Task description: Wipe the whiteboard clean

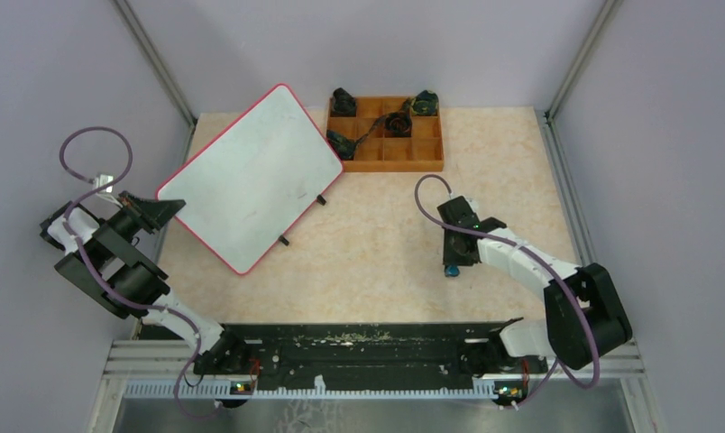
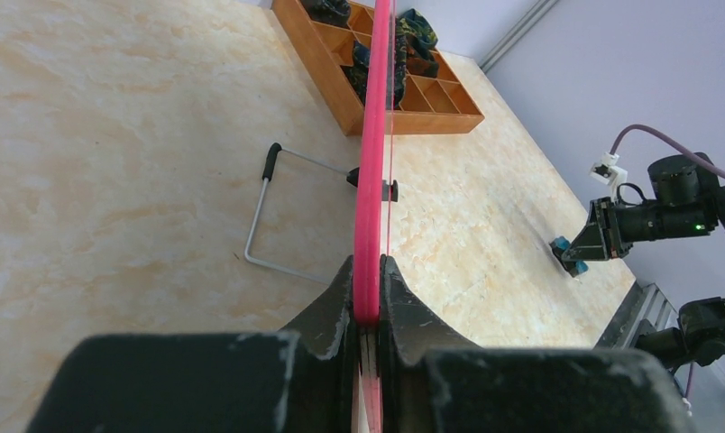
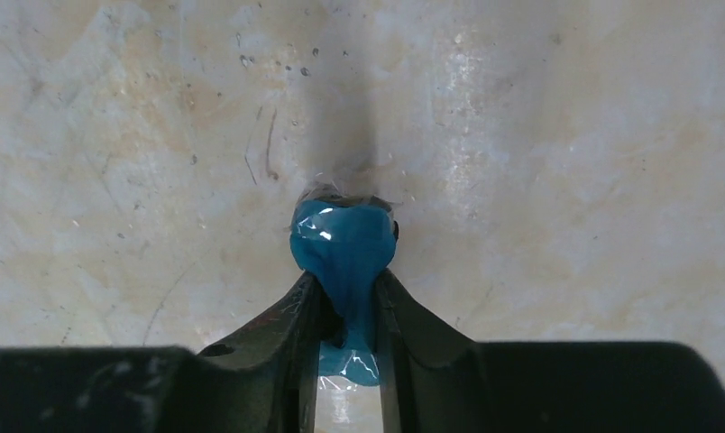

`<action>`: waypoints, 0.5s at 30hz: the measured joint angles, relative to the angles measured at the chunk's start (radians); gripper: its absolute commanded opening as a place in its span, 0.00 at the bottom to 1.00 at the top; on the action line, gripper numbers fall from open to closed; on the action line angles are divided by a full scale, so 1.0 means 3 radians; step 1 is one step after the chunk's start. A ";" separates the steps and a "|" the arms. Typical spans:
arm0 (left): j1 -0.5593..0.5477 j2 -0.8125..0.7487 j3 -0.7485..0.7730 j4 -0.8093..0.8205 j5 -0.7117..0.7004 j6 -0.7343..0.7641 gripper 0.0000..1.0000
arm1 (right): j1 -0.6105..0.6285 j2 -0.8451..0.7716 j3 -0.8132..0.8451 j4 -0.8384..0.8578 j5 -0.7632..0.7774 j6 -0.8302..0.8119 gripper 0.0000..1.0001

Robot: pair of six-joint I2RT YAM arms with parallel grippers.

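Note:
The whiteboard [image 1: 251, 185] is a white board with a thin red rim, lying slanted at the back left. Faint marks show on its face. My left gripper [image 1: 165, 209] is shut on its left rim. In the left wrist view the red rim [image 2: 374, 135] runs edge-on away from the gripper [image 2: 368, 271]. A wire stand [image 2: 260, 216] hangs under the board. My right gripper [image 1: 453, 264] points down at the table right of centre. A small blue eraser [image 3: 343, 239] in clear wrap sits between the gripper's [image 3: 343, 284] fingers and touches the tabletop.
A brown compartmented wooden tray [image 1: 386, 164] with dark objects stands at the back, just right of the whiteboard's far corner. Grey walls and metal posts close in the left, right and back. A black rail [image 1: 368, 347] crosses the near edge between the arm bases.

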 measured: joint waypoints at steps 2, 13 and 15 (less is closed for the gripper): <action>0.0000 0.0000 0.0000 0.0000 0.0000 0.0000 0.12 | 0.0000 0.0010 -0.0017 0.0056 -0.0042 0.0008 0.44; 0.0000 0.0011 0.0000 0.0071 -0.0094 0.0080 0.20 | -0.0003 -0.0080 -0.0018 0.0136 -0.0010 0.0004 0.54; 0.0000 0.0011 0.0000 0.0072 -0.0107 0.0088 0.20 | -0.0024 -0.0090 -0.0029 0.0164 -0.0055 0.0004 0.54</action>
